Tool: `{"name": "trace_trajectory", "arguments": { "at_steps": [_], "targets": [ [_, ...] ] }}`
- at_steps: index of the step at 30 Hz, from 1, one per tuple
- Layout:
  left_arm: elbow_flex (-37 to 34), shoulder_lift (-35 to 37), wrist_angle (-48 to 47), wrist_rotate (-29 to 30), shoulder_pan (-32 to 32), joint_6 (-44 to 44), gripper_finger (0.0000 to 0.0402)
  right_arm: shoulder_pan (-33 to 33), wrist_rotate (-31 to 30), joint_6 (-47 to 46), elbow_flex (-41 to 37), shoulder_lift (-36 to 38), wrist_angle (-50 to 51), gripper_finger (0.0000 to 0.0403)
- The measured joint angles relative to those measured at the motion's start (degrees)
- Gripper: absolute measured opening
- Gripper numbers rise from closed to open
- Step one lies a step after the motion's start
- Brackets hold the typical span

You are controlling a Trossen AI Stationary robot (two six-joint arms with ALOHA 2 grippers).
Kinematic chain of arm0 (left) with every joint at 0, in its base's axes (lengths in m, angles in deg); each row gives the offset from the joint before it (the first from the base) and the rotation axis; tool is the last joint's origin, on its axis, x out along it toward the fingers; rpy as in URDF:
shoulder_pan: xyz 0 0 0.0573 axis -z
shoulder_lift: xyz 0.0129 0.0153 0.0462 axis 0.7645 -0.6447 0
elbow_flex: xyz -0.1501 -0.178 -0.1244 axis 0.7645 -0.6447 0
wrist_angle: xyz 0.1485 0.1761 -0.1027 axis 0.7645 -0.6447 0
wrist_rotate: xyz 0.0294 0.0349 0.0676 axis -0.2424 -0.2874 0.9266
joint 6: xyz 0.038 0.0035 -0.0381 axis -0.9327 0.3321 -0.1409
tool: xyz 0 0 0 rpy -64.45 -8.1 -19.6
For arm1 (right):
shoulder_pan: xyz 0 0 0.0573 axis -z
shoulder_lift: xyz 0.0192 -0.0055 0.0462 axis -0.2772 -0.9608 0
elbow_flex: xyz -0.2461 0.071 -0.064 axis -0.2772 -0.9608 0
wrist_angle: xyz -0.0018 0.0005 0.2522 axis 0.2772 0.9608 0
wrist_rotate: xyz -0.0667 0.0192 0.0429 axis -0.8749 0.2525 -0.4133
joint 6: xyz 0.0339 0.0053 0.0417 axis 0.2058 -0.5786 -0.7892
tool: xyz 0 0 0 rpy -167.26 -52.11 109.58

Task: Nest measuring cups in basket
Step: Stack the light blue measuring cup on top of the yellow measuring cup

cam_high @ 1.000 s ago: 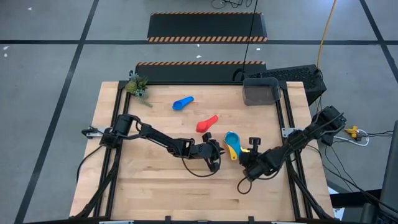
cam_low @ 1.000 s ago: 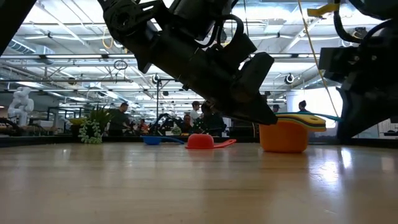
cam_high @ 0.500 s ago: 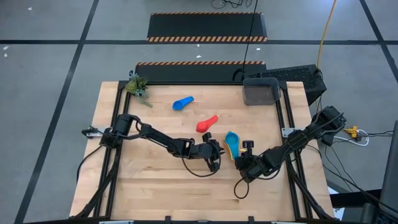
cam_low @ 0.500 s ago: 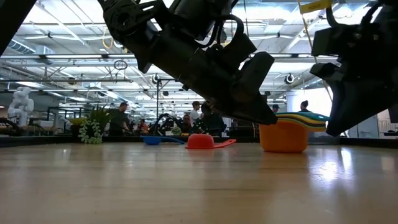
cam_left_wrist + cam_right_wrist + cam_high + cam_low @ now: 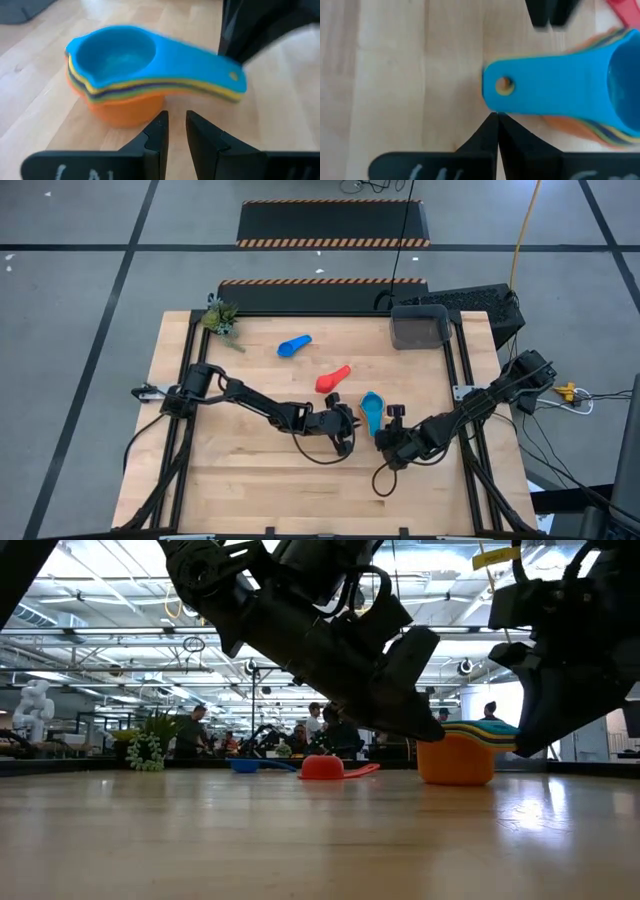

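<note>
Wood worktop (image 5: 250,470) in an open hall, people at benches far behind. Stack (image 5: 371,411) of nested cups, light blue on top, sits mid-worktop, well apart from the basket (image 5: 418,330). Right claw (image 5: 496,131), pressed together, noses at the stack's handle. Left claw (image 5: 172,131), slightly parted, empty, waits just beside the stack. Best: open, then pinch all handles together. Red cup (image 5: 333,378) and blue cup (image 5: 293,346) lie loose.

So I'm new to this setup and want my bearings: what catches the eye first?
A bright stack of nested cups, light blue on top and orange at the bottom, sits right of the table's middle. The left gripper and the shut right gripper flank it. A red cup and a blue cup lie loose farther back.
</note>
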Motion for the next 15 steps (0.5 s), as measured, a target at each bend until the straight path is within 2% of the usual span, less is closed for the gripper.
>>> {"name": "trace_trajectory", "arguments": {
  "at_steps": [6, 11, 15],
  "targets": [
    [0.02, 6.84, -12.61, 3.09, -0.61, 4.91, 0.0069, 0.0, 1.17, -5.99, 0.0, 0.02, 9.54, 0.0],
    [-0.15, 11.88, -22.07, 11.0, 0.82, 5.07, 0.0069, 0.56, 0.89, -9.03, -0.1, 0.04, 16.2, 0.0],
    [-0.05, 14.58, -26.97, 15.68, 2.39, 7.15, 0.0069, 2.08, 0.0, -9.72, -1.31, 0.03, 17.06, 0.0]
  ]
}}
